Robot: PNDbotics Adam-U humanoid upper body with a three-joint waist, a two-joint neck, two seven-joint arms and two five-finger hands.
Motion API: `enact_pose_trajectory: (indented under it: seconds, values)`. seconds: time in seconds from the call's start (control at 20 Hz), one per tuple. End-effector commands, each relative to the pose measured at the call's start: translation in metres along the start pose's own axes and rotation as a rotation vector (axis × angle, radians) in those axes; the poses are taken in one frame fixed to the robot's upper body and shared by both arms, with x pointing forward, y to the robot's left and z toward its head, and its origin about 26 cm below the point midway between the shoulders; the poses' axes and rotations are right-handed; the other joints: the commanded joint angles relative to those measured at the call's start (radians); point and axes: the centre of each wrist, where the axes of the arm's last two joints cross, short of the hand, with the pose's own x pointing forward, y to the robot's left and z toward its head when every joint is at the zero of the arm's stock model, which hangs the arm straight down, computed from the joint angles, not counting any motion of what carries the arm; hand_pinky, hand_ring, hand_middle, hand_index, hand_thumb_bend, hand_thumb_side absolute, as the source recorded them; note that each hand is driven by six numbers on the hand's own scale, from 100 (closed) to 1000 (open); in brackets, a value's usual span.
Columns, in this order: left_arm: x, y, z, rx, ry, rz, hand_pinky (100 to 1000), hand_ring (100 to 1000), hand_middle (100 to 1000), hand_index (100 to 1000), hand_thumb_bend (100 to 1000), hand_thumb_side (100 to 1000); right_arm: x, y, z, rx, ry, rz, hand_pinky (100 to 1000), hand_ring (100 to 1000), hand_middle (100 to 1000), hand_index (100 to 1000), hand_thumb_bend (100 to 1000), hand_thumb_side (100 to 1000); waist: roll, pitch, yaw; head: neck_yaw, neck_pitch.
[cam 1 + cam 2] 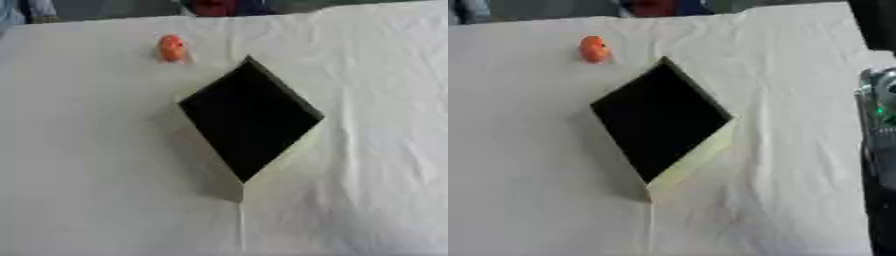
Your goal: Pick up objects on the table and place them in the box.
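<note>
A small orange object (172,48) lies on the white cloth left of centre toward the far side of the table, a short way beyond the box's upper-left side. The box (696,161) stands in the middle, turned corner-on like a diamond. It is open at the top, with pale walls and a dark inside where I can make out nothing. Neither hand shows in either view. In the right eye view a black and silver stretch of my right arm (878,105) runs down the right edge, well clear of the box.
A creased white cloth (87,165) covers the whole table. The far edge of the table runs along the top, with people's clothing behind it. Bare cloth lies all round the box.
</note>
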Motion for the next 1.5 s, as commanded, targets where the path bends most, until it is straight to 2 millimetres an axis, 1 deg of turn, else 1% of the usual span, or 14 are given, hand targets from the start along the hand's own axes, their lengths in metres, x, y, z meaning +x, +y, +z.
enact_pose_trajectory:
  seconds: [0.05, 0.5, 0.6, 0.75, 0.9, 1.1, 1.15, 1.2, 1.25, 1.4, 1.5]
  values:
    - [0.001, 0.008, -0.004, 0.003, -0.01, -0.031, 596, 667, 686, 784, 100, 625, 0.004, -0.005, -0.006, -0.011, -0.029, 0.001, 695, 828, 644, 770, 100, 760, -0.001, -0.018, 0.001, -0.001, -0.007]
    - [-0.002, 0.01, -0.003, -0.008, 0.009, -0.046, 596, 669, 691, 791, 100, 626, 0.004, -0.005, -0.006, -0.011, -0.028, 0.003, 695, 829, 644, 769, 100, 759, -0.001, -0.018, 0.0, 0.0, -0.009]
    - [-0.003, 0.012, -0.009, -0.052, 0.017, -0.097, 602, 678, 699, 801, 100, 616, 0.004, -0.005, -0.006, -0.007, -0.029, 0.003, 695, 829, 644, 769, 100, 758, 0.0, -0.019, 0.0, 0.0, -0.007]
    - [-0.009, 0.019, -0.024, -0.164, 0.036, -0.223, 610, 691, 711, 815, 100, 608, 0.004, -0.005, -0.006, -0.003, -0.031, 0.005, 696, 829, 644, 769, 100, 758, 0.003, -0.02, -0.003, 0.001, -0.006]
    - [-0.024, 0.031, -0.04, -0.272, 0.074, -0.351, 617, 700, 714, 819, 100, 590, 0.004, -0.005, -0.006, 0.002, -0.032, 0.004, 695, 829, 643, 769, 100, 758, 0.008, -0.02, -0.007, 0.003, -0.005]
    - [-0.052, 0.05, -0.058, -0.402, 0.15, -0.503, 626, 711, 718, 826, 100, 581, 0.004, -0.004, -0.006, 0.01, -0.035, 0.0, 695, 829, 643, 769, 100, 758, 0.015, -0.019, -0.014, 0.008, 0.0]
    - [-0.059, 0.054, -0.062, -0.431, 0.17, -0.53, 628, 715, 719, 829, 100, 550, 0.005, -0.004, -0.006, 0.012, -0.036, -0.001, 695, 829, 643, 769, 100, 757, 0.016, -0.02, -0.015, 0.009, 0.001]
    - [-0.065, 0.057, -0.066, -0.459, 0.188, -0.553, 630, 718, 720, 831, 100, 578, 0.005, -0.004, -0.006, 0.015, -0.037, -0.003, 695, 829, 643, 769, 100, 758, 0.017, -0.02, -0.016, 0.01, 0.002]
    - [-0.071, 0.06, -0.07, -0.487, 0.203, -0.573, 631, 719, 720, 833, 100, 580, 0.005, -0.004, -0.006, 0.017, -0.038, -0.005, 695, 829, 643, 769, 100, 757, 0.018, -0.021, -0.017, 0.011, 0.002]
    - [-0.086, 0.062, -0.08, -0.553, 0.229, -0.6, 633, 721, 720, 835, 100, 594, 0.006, -0.003, -0.006, 0.023, -0.041, -0.008, 696, 829, 643, 769, 100, 757, 0.018, -0.022, -0.018, 0.01, 0.005]
    - [-0.093, 0.058, -0.087, -0.588, 0.23, -0.602, 636, 727, 723, 847, 100, 616, 0.006, -0.002, -0.006, 0.026, -0.041, -0.011, 696, 829, 643, 769, 100, 757, 0.018, -0.023, -0.018, 0.009, 0.005]
